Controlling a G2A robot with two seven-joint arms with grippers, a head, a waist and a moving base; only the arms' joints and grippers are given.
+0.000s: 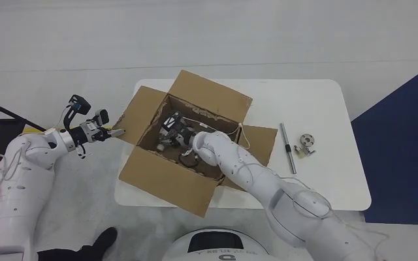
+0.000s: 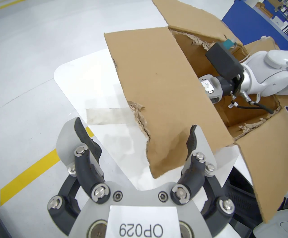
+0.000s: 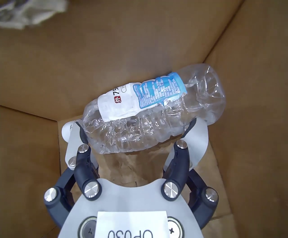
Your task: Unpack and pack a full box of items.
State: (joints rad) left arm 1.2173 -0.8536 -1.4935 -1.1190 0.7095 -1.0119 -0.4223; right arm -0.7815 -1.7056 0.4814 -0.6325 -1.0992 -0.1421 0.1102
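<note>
An open cardboard box (image 1: pixel 215 94) stands on the white table (image 1: pixel 313 98) with its flaps spread out. My right arm goes down into it, and my right gripper (image 3: pixel 135 125) is open inside, one finger on each side of a crushed clear plastic bottle (image 3: pixel 157 101) with a white and blue label. The bottle lies across the fingers near a corner of the box floor (image 3: pixel 112 45). My left gripper (image 2: pixel 135 129) hangs open at the box's left side, off the table edge, with the torn corner of the left flap (image 2: pixel 157 90) between its fingers. In the top view the left gripper (image 1: pixel 116 132) sits at that flap's tip.
A metal rod (image 1: pixel 287 148) and a small metal flange (image 1: pixel 305 145) lie on the table to the right of the box. Crumpled torn cardboard shows on the box's inner wall near the rim. Yellow floor tape (image 2: pixel 33 171) runs below the left gripper.
</note>
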